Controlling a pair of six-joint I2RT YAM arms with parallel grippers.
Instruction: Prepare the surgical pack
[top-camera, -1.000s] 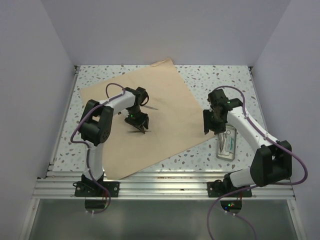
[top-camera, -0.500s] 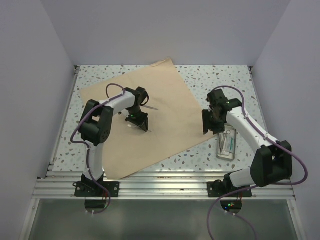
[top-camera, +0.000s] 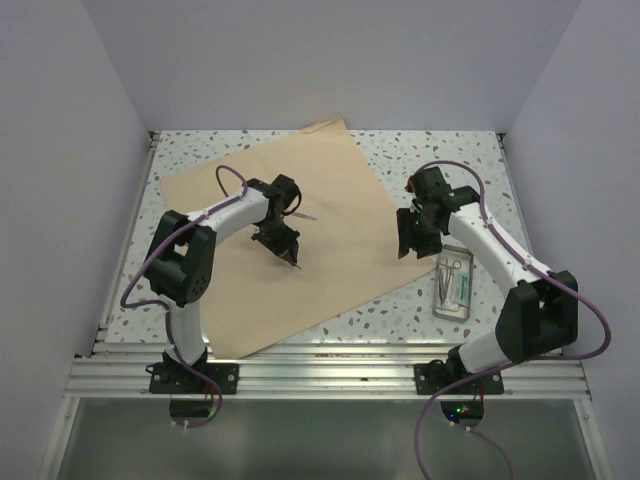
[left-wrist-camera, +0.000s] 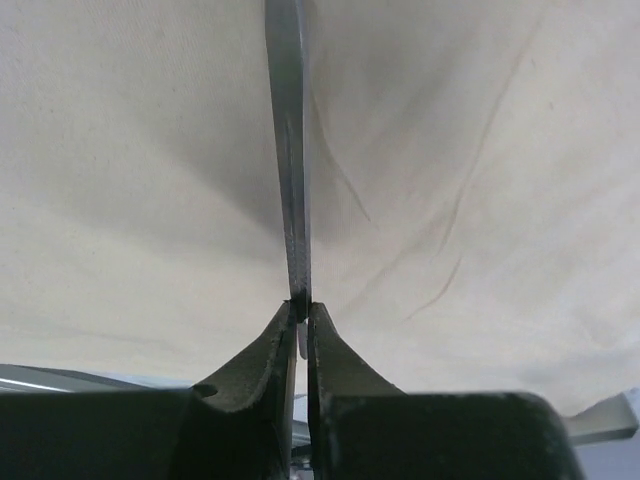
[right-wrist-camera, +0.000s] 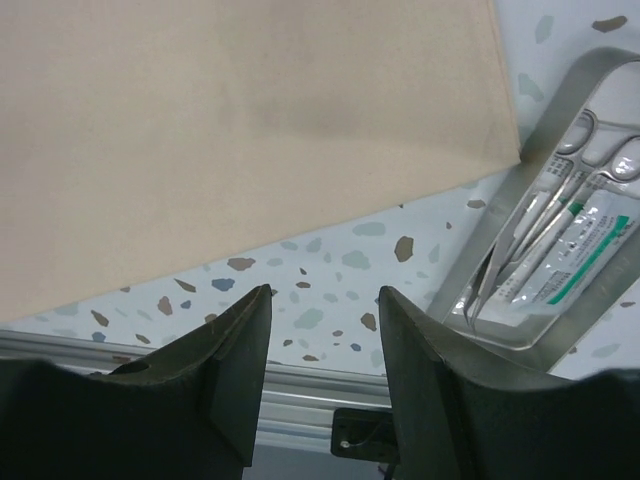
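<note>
Right claw (right-wrist-camera: 322, 305) farther from tray (right-wrist-camera: 580, 80) of scissors (right-wrist-camera: 545, 195)

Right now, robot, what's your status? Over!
Left gripper shut on thin steel instrument over the wrapping sheet. Right gripper open, empty, near tray. Sheet flat, unfolded. Tray sits off the sheet.

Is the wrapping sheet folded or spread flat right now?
Spread flat: the surgical pack sheet lies as one wide tan square on the table, not a folded parcel.
</note>
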